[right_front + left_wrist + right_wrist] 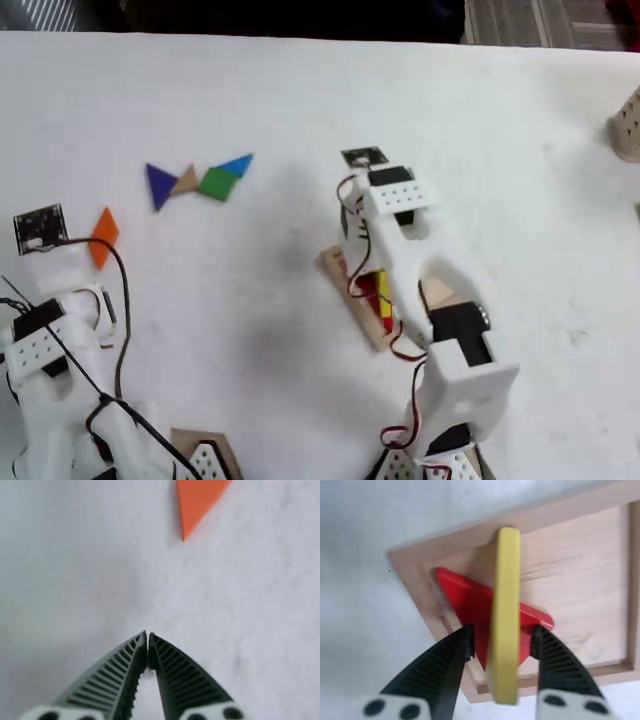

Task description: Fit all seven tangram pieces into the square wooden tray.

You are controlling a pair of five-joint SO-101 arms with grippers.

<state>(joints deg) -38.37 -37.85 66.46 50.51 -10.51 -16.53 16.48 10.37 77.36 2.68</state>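
The square wooden tray lies mid-table, mostly under my right arm. In it a red triangle lies flat near a corner. A yellow piece stands on its edge over the red one, between the fingers of my right gripper, which is open with a gap on each side. Purple, tan, green and blue pieces sit in a row at the back left. An orange parallelogram lies just beyond my left gripper, which is shut and holds nothing.
Small black boards are mounted at the grippers, with cables trailing from both arms. A tan perforated object stands at the far right edge. Wooden arm bases line the front edge.
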